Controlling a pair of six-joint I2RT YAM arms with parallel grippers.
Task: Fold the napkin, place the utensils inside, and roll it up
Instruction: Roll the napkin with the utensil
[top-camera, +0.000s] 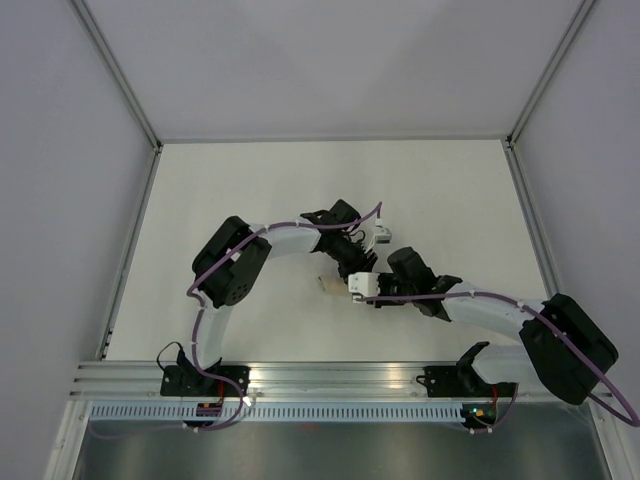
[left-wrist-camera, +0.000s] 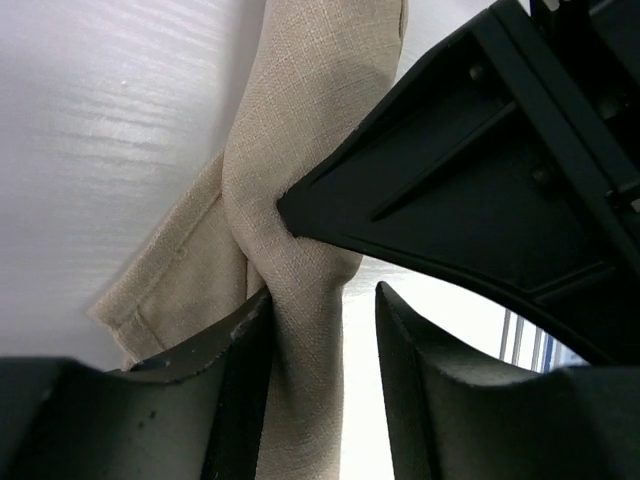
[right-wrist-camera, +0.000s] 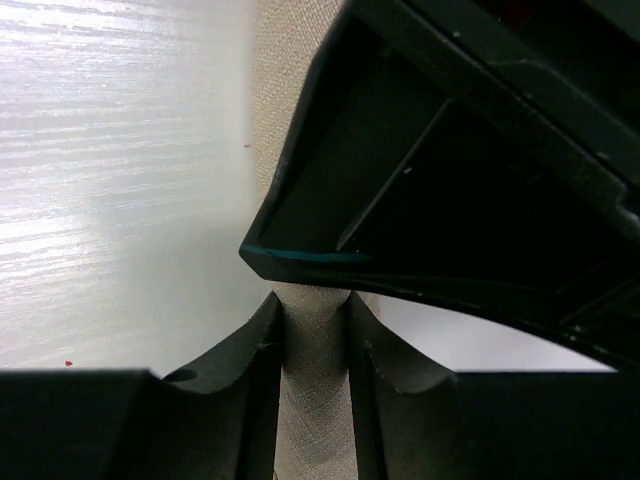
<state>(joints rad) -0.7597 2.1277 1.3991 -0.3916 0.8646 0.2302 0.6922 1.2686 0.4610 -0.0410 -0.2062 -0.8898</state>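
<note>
Okay, I count one napkin (left-wrist-camera: 300, 150), bunched into a narrow roll, middle of the tabletop (top-camera: 250, 180). Two grabbers at it: right end effector (right-wrist-camera: 311, 300) clamped on it, left end effector (left-wrist-camera: 323, 295) spread, one finger (left-wrist-camera: 240, 380) touching cloth.

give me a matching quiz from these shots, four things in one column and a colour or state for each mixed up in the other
Things:
1. napkin
2. left end effector
3. right end effector
4. table

Colours or states:
A. white
B. fingers pinched tight on the napkin
C. beige, gathered into a narrow strip
D. fingers apart, with a gap showing beside the napkin

Pairs: 1-C, 2-D, 3-B, 4-A
</note>
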